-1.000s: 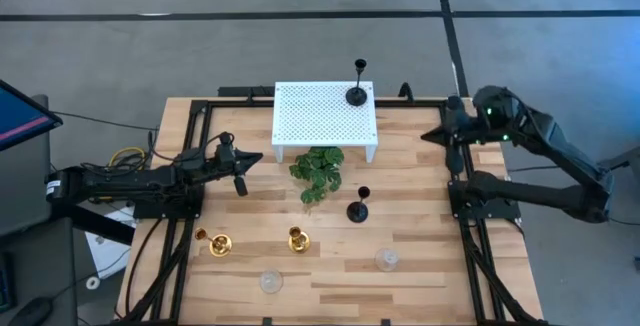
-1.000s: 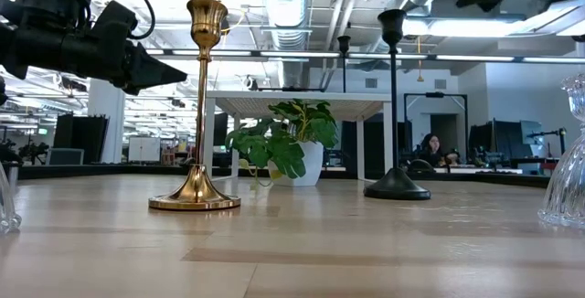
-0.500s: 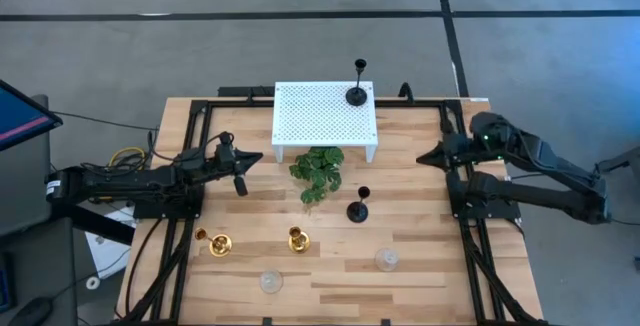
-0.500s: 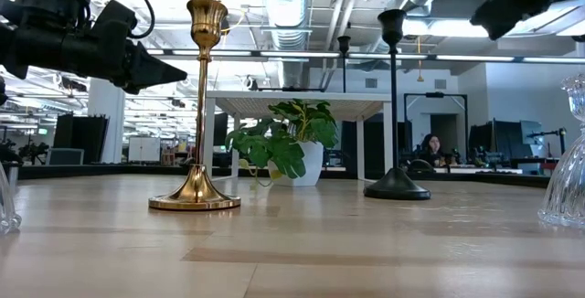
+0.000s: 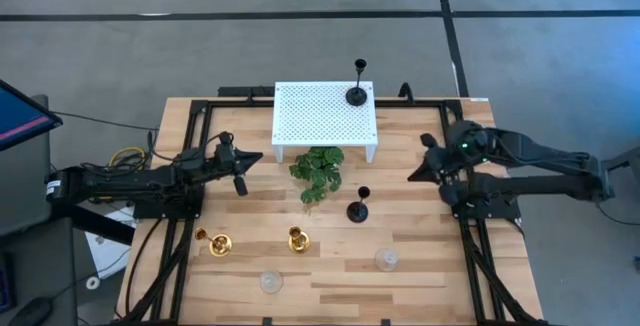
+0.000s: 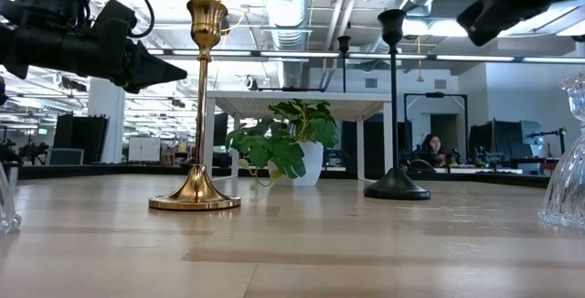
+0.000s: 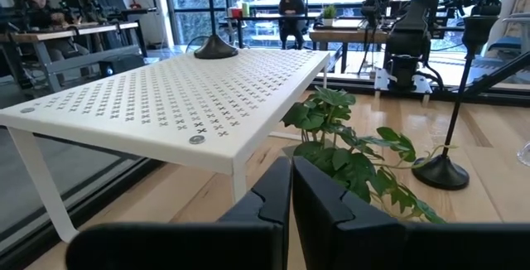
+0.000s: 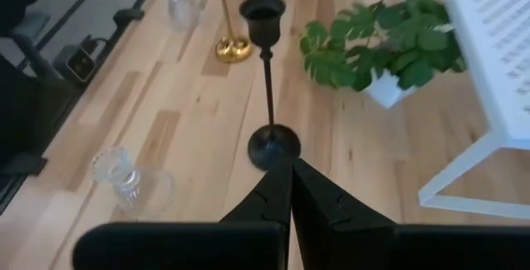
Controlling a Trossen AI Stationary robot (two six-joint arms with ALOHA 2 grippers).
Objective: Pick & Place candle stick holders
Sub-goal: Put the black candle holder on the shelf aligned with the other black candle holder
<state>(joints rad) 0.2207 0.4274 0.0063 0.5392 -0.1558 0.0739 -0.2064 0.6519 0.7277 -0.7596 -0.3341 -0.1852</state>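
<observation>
One tall black holder [image 5: 356, 94] stands by its round base on the white perforated stand [image 5: 325, 114]. A second black one [image 5: 358, 209] stands on the table, also in the right wrist view [image 8: 267, 79]. Two gold holders [image 5: 218, 244] [image 5: 297, 238] and two clear glass ones [image 5: 270, 282] [image 5: 386, 259] stand upright near the near edge. My left gripper [image 5: 258, 156] is shut and empty, left of the plant. My right gripper [image 5: 412, 176] is shut and empty, above the table, right of the table's black holder and pointing at it [image 8: 291, 164].
A green leafy plant [image 5: 318, 171] in a white pot stands just in front of the stand, between the two grippers. The stand's legs [image 8: 464, 195] rest on the table near the plant. Black frame rails [image 5: 470, 256] run along the table's left and right sides.
My right gripper has gone toward the table's near edge and a little left, closing on the black holder on the table. Its fingers have stayed shut. The holders have kept still.
</observation>
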